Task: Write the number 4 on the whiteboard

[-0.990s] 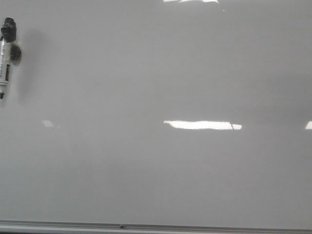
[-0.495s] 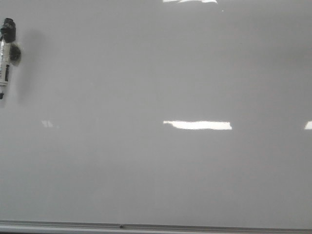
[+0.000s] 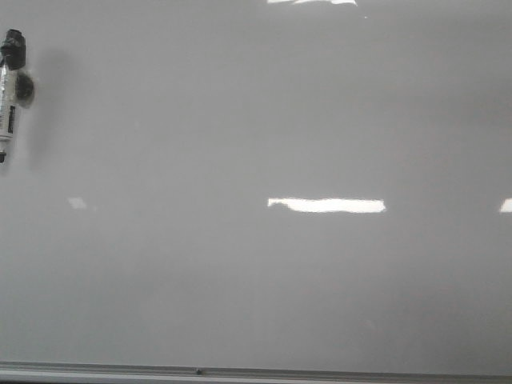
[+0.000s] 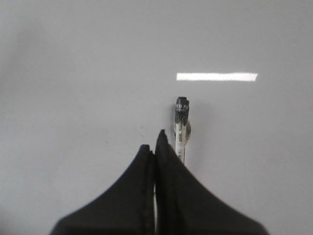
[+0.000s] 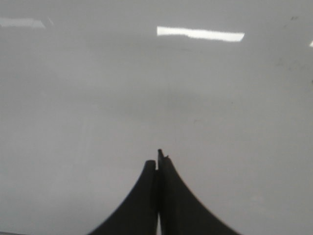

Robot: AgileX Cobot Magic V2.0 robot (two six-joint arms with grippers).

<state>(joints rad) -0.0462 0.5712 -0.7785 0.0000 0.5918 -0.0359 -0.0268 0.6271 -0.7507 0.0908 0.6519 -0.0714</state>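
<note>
Marker (image 3: 8, 92) on whiteboard (image 3: 256, 280); wrist views alone show left hand (image 4: 155, 142), right hand (image 5: 159, 159) closed, empty.

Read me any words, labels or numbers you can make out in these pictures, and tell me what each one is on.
Nothing can be read with confidence.
Marker: a dark label band on its white barrel, too small and blurred to read in the front view.
Same marker in the left wrist view: pale lettering on the black end, too blurred to read.
Whiteboard: no writing, no number 4 yet; only bright light reflections.
</note>
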